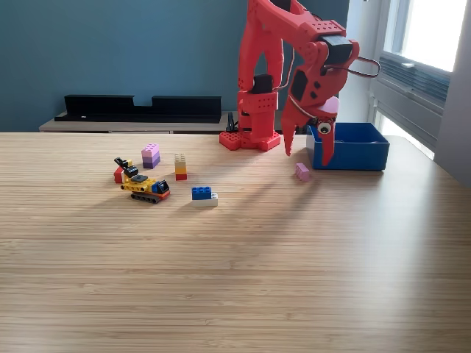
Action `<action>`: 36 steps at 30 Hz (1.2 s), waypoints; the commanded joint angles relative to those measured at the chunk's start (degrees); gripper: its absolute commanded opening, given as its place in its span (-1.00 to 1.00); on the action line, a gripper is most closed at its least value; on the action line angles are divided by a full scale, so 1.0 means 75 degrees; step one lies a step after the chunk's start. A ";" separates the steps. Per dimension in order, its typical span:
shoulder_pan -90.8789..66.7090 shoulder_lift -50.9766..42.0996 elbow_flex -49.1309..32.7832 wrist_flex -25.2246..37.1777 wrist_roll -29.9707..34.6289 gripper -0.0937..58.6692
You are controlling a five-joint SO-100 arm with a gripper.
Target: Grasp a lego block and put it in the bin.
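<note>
gripper (306,151) hangs with jaws apart and empty, tips pointing down above the pink lego block (302,172) — likely lined up for the grasp | block lies on the worktop (235,279) just left of the blue bin (353,156), right side, far | other bricks left, untouched

Daylight from window (434,33) – overexposed; table (235,279) unevenly lit, sharp.

The red arm's end effector (307,151) hangs spread above a pink block (302,172) on the counter (235,279), the blue bin (352,146) at its three o'clock; a blue-and-white block (203,195) lies at its nine o'clock
</note>
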 commanded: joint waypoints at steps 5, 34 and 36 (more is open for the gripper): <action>-0.0070 0.0047 -0.0387 -0.0387 -0.0012 -0.05; -0.0281 0.0023 0.0820 -0.1312 -0.0141 -0.01; -0.0176 0.0012 0.1031 -0.1688 -0.0246 -0.01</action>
